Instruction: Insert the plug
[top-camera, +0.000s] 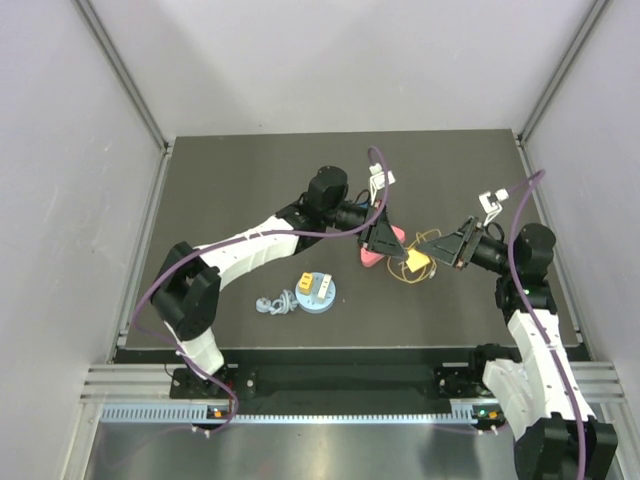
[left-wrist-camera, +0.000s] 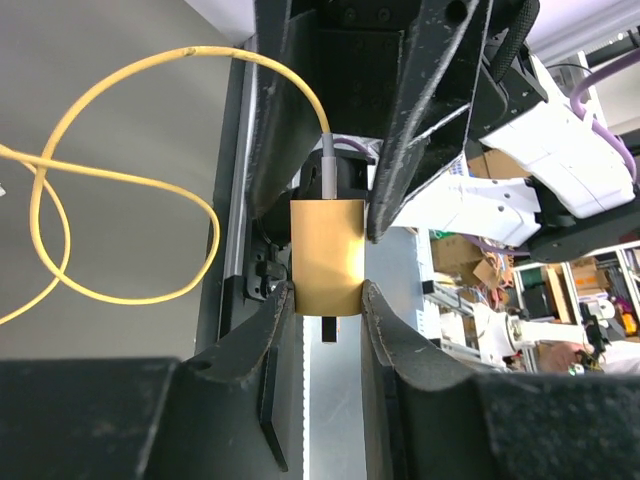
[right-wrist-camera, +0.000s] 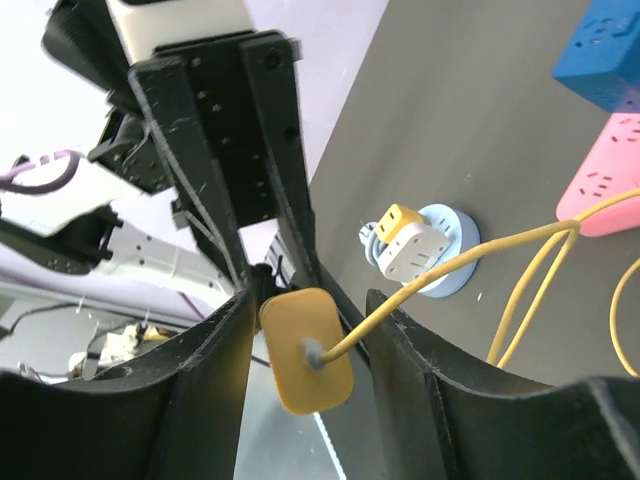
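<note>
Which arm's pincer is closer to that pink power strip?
Left. The left pincer hangs right over the pink power strip; the right pincer is farther off to its right, at the yellow plug.

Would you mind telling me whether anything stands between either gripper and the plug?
Nothing visible does. The plug sits clamped in the left gripper. The right gripper flanks the end where the cable leaves, though it is unclear whether that gripper is pressing on the plug.
</note>
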